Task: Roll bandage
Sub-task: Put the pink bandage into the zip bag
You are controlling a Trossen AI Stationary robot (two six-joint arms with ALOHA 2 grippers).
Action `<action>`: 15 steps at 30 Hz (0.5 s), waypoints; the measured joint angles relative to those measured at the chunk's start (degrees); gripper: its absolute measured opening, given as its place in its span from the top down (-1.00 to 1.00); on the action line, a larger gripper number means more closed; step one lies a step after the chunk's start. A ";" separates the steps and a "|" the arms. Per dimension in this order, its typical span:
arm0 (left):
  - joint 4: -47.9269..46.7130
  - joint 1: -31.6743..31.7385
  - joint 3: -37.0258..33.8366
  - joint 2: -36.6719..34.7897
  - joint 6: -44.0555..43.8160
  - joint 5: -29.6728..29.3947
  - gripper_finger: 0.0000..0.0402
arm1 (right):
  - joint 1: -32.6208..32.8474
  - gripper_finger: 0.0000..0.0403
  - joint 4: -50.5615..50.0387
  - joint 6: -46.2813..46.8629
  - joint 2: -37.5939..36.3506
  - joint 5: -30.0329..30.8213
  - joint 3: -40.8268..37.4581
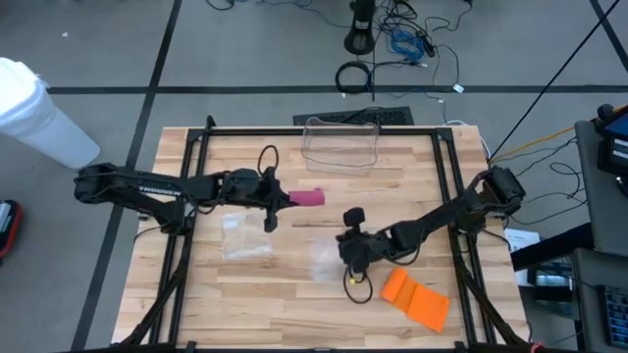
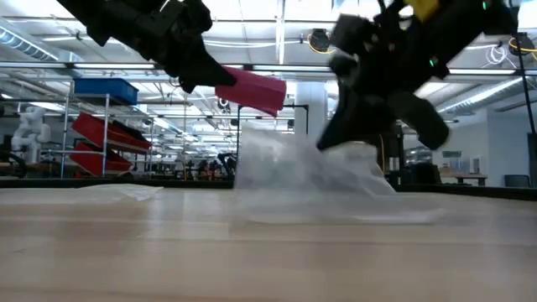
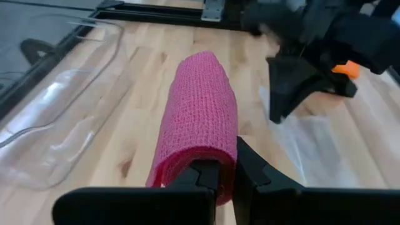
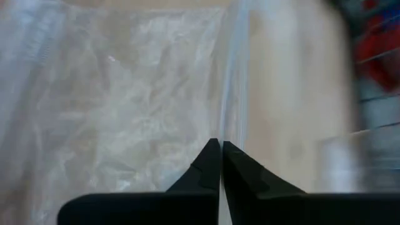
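Observation:
A pink bandage roll [image 1: 310, 197] hangs above the table's middle, with my left gripper [image 1: 282, 199] shut on the end nearest that arm. In the low view the roll [image 2: 252, 88] is well clear of the wood. To its right and nearer the front edge, my right gripper [image 1: 343, 257] is shut on a clear plastic bag [image 1: 327, 261]. The bag [image 2: 310, 172] rises like a tent toward the fingers, and its lower part lies on the table. My left gripper pinches the roll's near end [image 3: 215, 164] at one side of its wall, between the two fingers. The roll sticks out ahead along the fingers, lifted clear and tipped slightly down. My right gripper pinches the bag at a straight edge or seam [image 4: 226, 125], slanting down from the table's right. The film is drawn up under the fingers and the rest lies on the wood.
A second clear bag [image 1: 245, 237] lies flat near the left arm. An orange folded piece [image 1: 417, 299] lies at the front right. A clear plastic tray [image 1: 341, 144] stands at the far middle. Black frame rails [image 1: 191, 186] run along the table's sides.

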 joint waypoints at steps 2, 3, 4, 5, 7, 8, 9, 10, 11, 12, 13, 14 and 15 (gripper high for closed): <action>-0.07 -1.34 0.80 1.11 -0.02 -0.02 0.93 | 0.98 1.00 -1.64 -2.97 1.14 5.45 2.57; -0.10 -2.11 1.23 1.71 -0.04 -0.02 0.93 | 1.44 1.00 -2.74 -4.15 2.01 7.55 3.79; -0.13 -2.98 1.75 2.05 -0.04 -0.02 0.93 | 1.81 1.00 -4.21 -5.17 2.88 9.19 5.03; -0.15 -3.89 2.36 2.33 -0.02 -0.02 0.93 | 2.11 1.00 -5.71 -5.98 3.93 10.50 6.24; -0.12 -5.79 4.27 2.81 -0.01 -0.62 0.93 | 2.52 1.00 -8.01 -6.68 6.34 13.52 8.29; -0.12 -6.84 5.26 3.11 0.00 -1.45 0.93 | 2.60 1.00 -9.04 -7.10 7.66 14.92 9.06; -0.11 -7.85 6.17 3.44 0.09 -2.38 0.93 | 2.66 1.00 -9.90 -7.53 8.99 16.33 9.71; -0.26 -8.81 6.98 3.85 0.40 -3.15 0.93 | 2.73 1.00 -10.10 -7.88 10.36 17.84 10.28; -1.13 -9.68 7.75 4.40 1.01 -4.31 0.93 | 2.73 1.00 -10.08 -7.97 11.44 19.92 10.84; -2.24 -10.45 8.52 5.01 1.99 -5.45 0.93 | 2.92 1.00 -10.17 -8.01 12.34 21.95 11.41; -3.50 -11.06 9.34 5.64 3.35 -6.87 0.93 | 3.19 1.00 -9.91 -8.05 13.02 23.63 11.95; -5.01 -11.67 9.70 6.30 4.78 -9.09 0.93 | 3.45 1.00 -9.76 -8.00 13.56 25.45 12.48; -7.11 -12.09 9.70 6.89 5.81 -11.17 0.93 | 3.78 1.00 -9.70 -7.86 13.84 27.31 12.81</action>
